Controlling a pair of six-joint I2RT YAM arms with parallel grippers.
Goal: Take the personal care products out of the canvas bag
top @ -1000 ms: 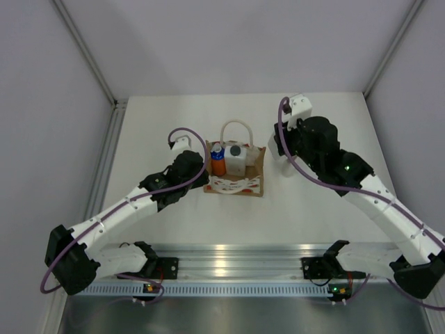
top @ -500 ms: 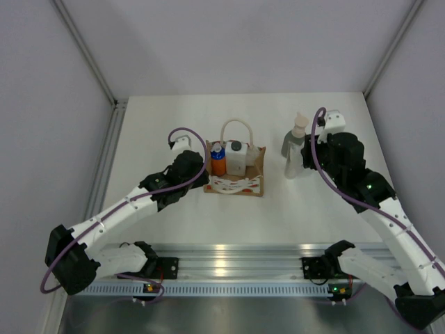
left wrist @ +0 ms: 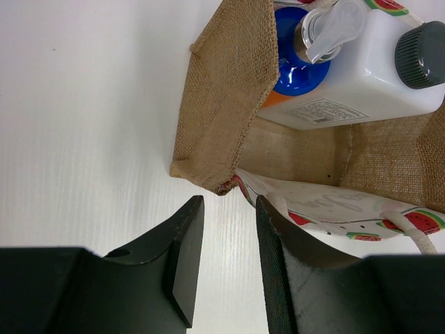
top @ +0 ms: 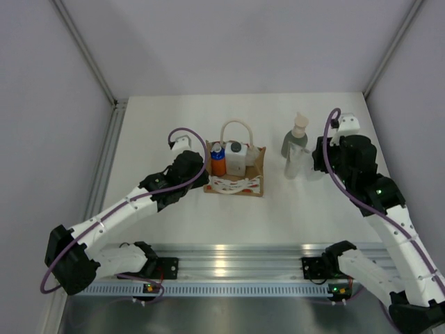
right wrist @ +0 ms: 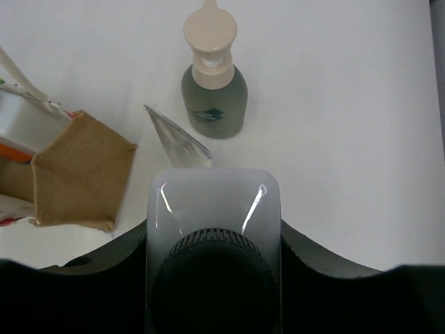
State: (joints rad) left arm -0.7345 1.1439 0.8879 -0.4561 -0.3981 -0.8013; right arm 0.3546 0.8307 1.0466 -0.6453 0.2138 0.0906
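The canvas bag stands open at the table's middle, also in the left wrist view. In it stand an orange bottle with blue top and a white bottle with dark cap. The grey-green bottle with beige pump stands upright on the table to the right of the bag. My right gripper is shut on the second white bottle, to the right of the grey-green one. My left gripper is open and empty by the bag's near-left corner.
The bag's cream handle arches above it at the far side. A small grey-white wedge shape shows on the table just in front of the grey-green bottle. Grey walls stand on both sides and behind the table.
My right arm has swung to the right with the white bottle, uncovering the grey-green bottle. The left arm and the bag have not moved.
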